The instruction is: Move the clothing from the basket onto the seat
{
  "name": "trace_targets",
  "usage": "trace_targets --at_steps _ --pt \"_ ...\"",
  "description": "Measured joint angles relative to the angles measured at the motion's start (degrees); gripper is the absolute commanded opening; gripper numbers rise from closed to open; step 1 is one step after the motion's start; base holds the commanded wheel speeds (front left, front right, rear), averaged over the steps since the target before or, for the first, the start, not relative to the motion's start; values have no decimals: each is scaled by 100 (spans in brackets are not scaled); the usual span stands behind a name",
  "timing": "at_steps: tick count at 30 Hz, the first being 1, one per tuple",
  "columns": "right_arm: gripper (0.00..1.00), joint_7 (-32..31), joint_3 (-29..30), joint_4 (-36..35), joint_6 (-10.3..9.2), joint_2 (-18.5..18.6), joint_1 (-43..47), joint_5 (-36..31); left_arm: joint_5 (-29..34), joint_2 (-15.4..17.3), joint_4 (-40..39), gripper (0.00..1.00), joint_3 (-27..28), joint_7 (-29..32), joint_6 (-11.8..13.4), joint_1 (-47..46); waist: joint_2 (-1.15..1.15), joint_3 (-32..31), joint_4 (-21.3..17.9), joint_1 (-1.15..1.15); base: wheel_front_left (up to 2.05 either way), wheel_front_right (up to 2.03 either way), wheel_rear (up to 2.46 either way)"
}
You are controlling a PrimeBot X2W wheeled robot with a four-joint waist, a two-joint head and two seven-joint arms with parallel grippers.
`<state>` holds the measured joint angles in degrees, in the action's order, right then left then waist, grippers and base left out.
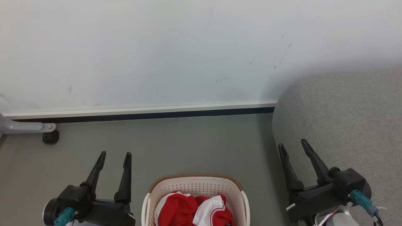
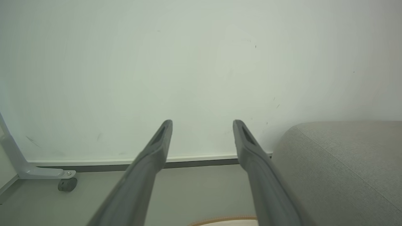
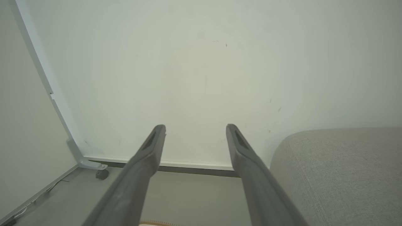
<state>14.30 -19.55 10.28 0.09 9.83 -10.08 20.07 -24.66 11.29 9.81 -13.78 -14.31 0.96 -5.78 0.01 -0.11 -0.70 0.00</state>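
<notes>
Left gripper [image 1: 115, 153] and right gripper [image 1: 292, 143] both spread apart, holding nothing, flanking the basket [image 1: 194, 176] at the head view's bottom edge. Clothing [image 1: 188, 210], 2 red garments, 1 with white panels, bunched inside the basket. Seat [image 1: 345, 125] near the basket's right, right gripper over its rounded edge; bare floor [image 1: 188, 141] runs to the baseboard [image 1: 141, 115].

left gripper [image 1: 115, 153]: jaws apart, empty, pointing up | right gripper [image 1: 292, 143]: jaws apart, empty, leaning left

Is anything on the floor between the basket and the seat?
No: the head view shows bare floor between the basket and the seat.
</notes>
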Motion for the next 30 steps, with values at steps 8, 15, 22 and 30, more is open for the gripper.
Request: trace_targets --at_steps 8,15,22,30 --pt "100 24 18 -5 -9 -2 0 -98 65 -4 -1 100 14 0 2 -1 0 6 -2 0 0 0 0" --pt "100 24 76 0 -8 -15 0 -105 78 -15 2 100 57 0 -41 -1 0 8 -13 0 0 0 0" --pt "100 24 121 5 26 -49 2 -146 107 -54 5 100 108 0 -53 1 0 12 -46 0 0 0 0" --pt "100 24 166 -35 43 -77 6 -151 105 -101 -60 100 203 -1 -98 9 0 54 -88 0 0 0 0"
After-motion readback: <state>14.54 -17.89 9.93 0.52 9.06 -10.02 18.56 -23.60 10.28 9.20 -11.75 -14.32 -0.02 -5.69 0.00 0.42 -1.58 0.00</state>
